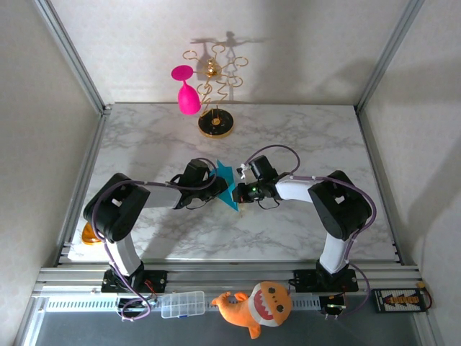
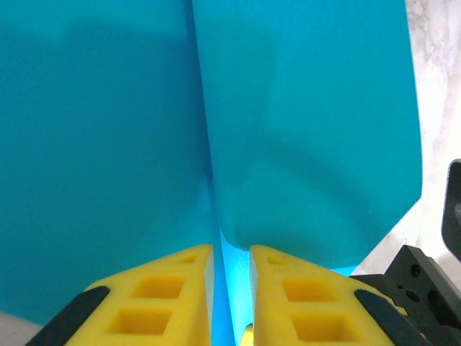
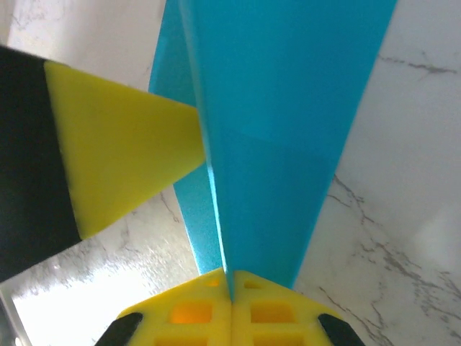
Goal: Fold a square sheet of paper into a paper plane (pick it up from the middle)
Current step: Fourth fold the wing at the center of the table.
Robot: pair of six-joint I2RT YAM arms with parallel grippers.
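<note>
The folded turquoise paper plane (image 1: 229, 184) stands on edge at the middle of the marble table (image 1: 324, 137), between the 2 grippers. The left gripper (image 2: 230, 249) straddles one edge, its fingers nearly together, and the right gripper (image 3: 230, 272) is clamped tight on the crease.

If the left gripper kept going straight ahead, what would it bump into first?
The paper: it stands right between the fingers of the left gripper. Pushing on, it would probably meet the right gripper next, which pinches the same paper from the other side, though depth there is hard to judge.
</note>
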